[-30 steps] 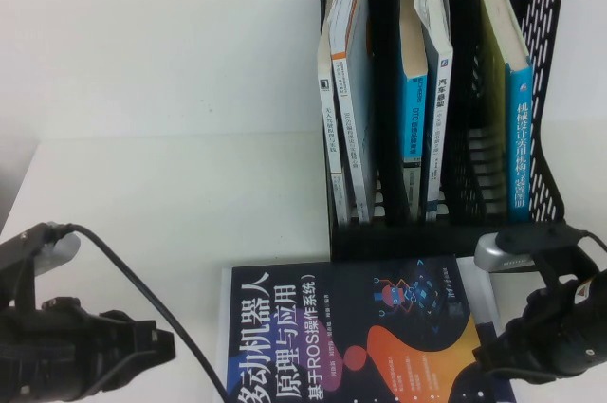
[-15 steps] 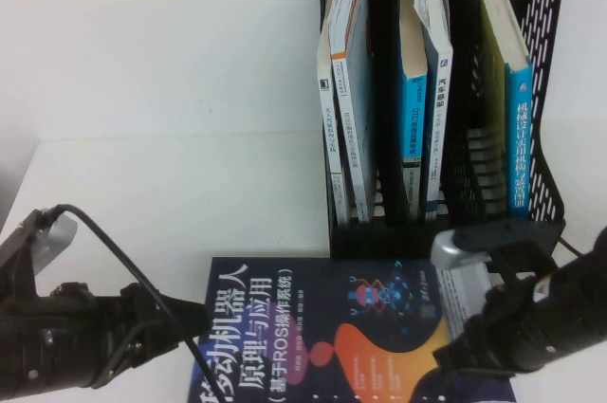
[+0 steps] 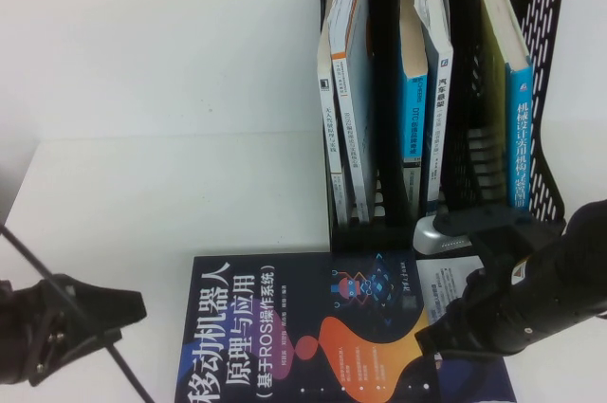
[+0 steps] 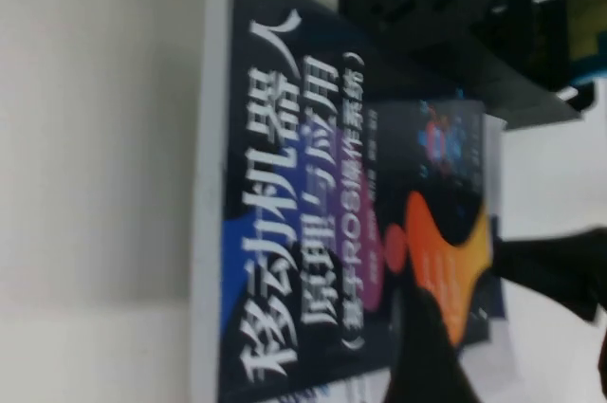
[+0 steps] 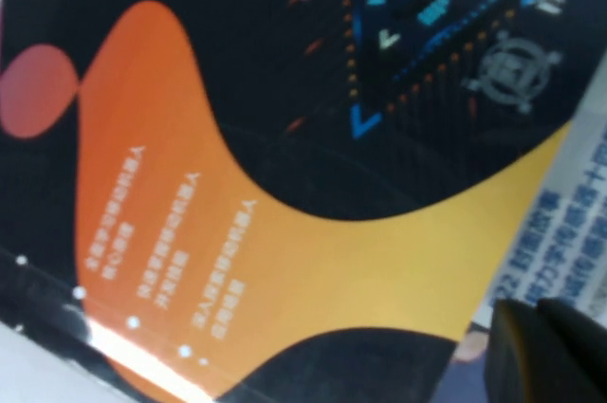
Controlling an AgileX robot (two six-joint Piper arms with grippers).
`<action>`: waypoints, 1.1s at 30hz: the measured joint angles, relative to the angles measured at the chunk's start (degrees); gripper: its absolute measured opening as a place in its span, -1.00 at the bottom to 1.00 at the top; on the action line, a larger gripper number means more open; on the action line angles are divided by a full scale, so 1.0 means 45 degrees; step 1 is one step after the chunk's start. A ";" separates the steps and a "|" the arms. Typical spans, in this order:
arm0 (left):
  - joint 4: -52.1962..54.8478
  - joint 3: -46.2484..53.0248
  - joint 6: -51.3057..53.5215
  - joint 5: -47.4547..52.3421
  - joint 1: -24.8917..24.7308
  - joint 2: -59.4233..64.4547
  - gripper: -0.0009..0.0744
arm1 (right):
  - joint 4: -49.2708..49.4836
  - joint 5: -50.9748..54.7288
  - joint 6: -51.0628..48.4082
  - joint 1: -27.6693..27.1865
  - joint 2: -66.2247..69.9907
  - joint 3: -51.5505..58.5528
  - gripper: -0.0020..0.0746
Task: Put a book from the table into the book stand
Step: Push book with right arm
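Two end effectors, left beside book, right over it, left spread indiscernible, right shut.

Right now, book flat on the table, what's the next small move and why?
Probably bring the left gripper in to the book's near edge. It hovers short of the book, spread indiscernible, while the right gripper sits over the cover; the book stand waits behind.

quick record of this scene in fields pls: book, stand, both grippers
book: large dark navy paperback, flat on the white table, in front of the stand
stand: black plastic slotted rack, several upright books inside
left gripper: high over the table, left of the paperback, apart from it, empty
right gripper: over the paperback's right part, shut, empty
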 joint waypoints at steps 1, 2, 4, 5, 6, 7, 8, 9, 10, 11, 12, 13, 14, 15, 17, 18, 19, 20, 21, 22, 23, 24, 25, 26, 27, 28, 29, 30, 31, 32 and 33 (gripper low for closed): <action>-0.0067 0.0000 0.0349 0.0426 0.0145 0.0186 -0.02 | -0.0153 0.0000 0.0147 0.0000 0.0000 0.0000 -0.93; -0.0123 0.0000 0.0610 0.0802 0.0196 0.0410 -0.02 | -0.0242 0.0000 0.0270 -0.0027 0.0000 0.0000 -0.93; -0.0240 0.0000 0.0965 0.1282 0.0252 0.1044 -0.02 | -0.0511 0.0000 0.0322 -0.0027 0.0000 0.0000 -0.93; -0.0295 0.0000 0.1096 0.1478 0.0252 0.1388 -0.02 | -0.0602 0.0000 0.0352 -0.0027 0.0000 0.0000 -0.93; -0.0327 0.0000 0.1158 0.1569 0.0252 0.1736 -0.02 | -0.0664 0.0000 0.0357 -0.0046 0.0000 0.0000 -0.93; -0.0393 0.0000 0.1189 0.1588 0.0275 0.2047 -0.02 | -0.0726 0.0000 0.0380 -0.0046 0.0000 0.0000 -0.93; -0.0456 0.0000 0.1220 0.1559 0.0271 0.2417 -0.02 | -0.0734 -0.0020 0.0380 -0.0046 0.0000 0.0000 -0.93; -0.0519 0.0000 0.1249 0.1559 0.0271 0.2738 -0.02 | -0.0756 -0.0050 0.0380 -0.0046 0.0000 0.0000 -0.93; -0.0616 0.0000 0.1284 0.1559 0.0271 0.2983 -0.02 | -0.0756 -0.0050 0.0380 -0.0046 0.0000 0.0000 -0.93; -0.0728 0.0000 0.1368 0.1538 0.0271 0.3273 -0.01 | -0.0756 -0.0085 0.0380 -0.0046 0.0000 0.0000 -0.93; -0.0827 0.0000 0.1491 0.1538 0.0271 0.3541 -0.01 | -0.0756 -0.0085 0.0380 -0.0046 0.0000 0.0000 -0.93; -0.0918 0.0000 0.1590 0.1538 0.0271 0.3738 0.02 | -0.0756 -0.0085 0.0380 -0.0046 0.0000 0.0000 -0.93; -0.1071 0.0000 0.1748 0.1538 0.0271 0.3971 0.07 | -0.0756 -0.0085 0.0386 -0.0046 0.0000 0.0000 -0.93; -0.1229 0.0000 0.1881 0.1531 0.0271 0.4190 0.16 | -0.0756 -0.0085 0.0386 -0.0046 0.0000 0.0000 -0.93; -0.1429 -0.0023 0.2107 0.1510 0.0271 0.4579 0.40 | -0.0756 -0.0085 0.0407 -0.0046 0.0000 0.0000 -0.93; -0.1489 -0.0048 0.2218 0.1510 0.0271 0.4766 0.54 | -0.0756 -0.0085 0.0407 -0.0046 0.0000 0.0000 -0.93; -0.1514 -0.0068 0.2321 0.1510 0.0271 0.4959 0.65 | -0.0756 -0.0056 0.0407 -0.0046 0.0000 0.0000 -0.93; -0.1514 -0.0068 0.2521 0.1510 0.0271 0.5113 0.71 | -0.0756 -0.0028 0.0407 -0.0046 0.0000 0.0000 -0.93; -0.1533 -0.0099 0.2699 0.1510 0.0271 0.5309 0.77 | -0.0756 -0.0028 0.0407 -0.0046 0.0000 0.0000 -0.93; -0.1533 -0.0098 0.2944 0.1510 0.0271 0.5498 0.80 | -0.0756 -0.0028 0.0407 -0.0046 0.0000 0.0000 -0.93; -0.1589 -0.0098 0.3129 0.1486 0.0271 0.5645 0.82 | -0.0756 -0.0028 0.0407 -0.0046 0.0000 0.0000 -0.93; -0.1656 -0.0098 0.3300 0.1467 0.0271 0.5817 0.83 | -0.0756 -0.0028 0.0407 -0.0046 0.0000 0.0000 -0.93; -0.1758 -0.0098 0.3500 0.1408 0.0271 0.5972 0.84 | -0.0756 -0.0028 0.0407 -0.0046 0.0000 0.0000 -0.93; -0.1838 -0.0098 0.3622 0.1373 0.0271 0.6108 0.84 | -0.0756 -0.0009 0.0407 -0.0046 0.0000 0.0000 -0.93; -0.1939 -0.0098 0.3736 0.1314 0.0271 0.6219 0.84 | -0.0756 -0.0009 0.0407 -0.0046 0.0000 0.0000 -0.93; -0.2056 -0.0103 0.3850 0.1213 0.0271 0.6317 0.83 | -0.0756 -0.0009 0.0407 -0.0046 0.0000 0.0000 -0.93; -0.2123 -0.0103 0.3898 0.1069 0.0271 0.6387 0.82 | -0.0756 -0.0009 0.0407 -0.0046 0.0000 0.0000 -0.93; -0.2186 -0.0103 0.3902 0.0832 0.0271 0.6441 0.81 | -0.0756 -0.0009 0.0407 -0.0046 0.0000 0.0000 -0.93; -0.2243 -0.0103 0.3927 0.0539 0.0271 0.6465 0.80 | -0.0756 -0.0009 0.0407 -0.0046 0.0000 0.0000 -0.93; -0.2272 -0.0103 0.3927 0.0178 0.0271 0.6525 0.78 | -0.0756 -0.0009 0.0407 -0.0046 0.0000 0.0000 -0.93; -0.2272 -0.0103 0.3927 -0.0102 0.0271 0.6529 0.77 | -0.0756 -0.0009 0.0407 -0.0046 0.0000 0.0000 -0.93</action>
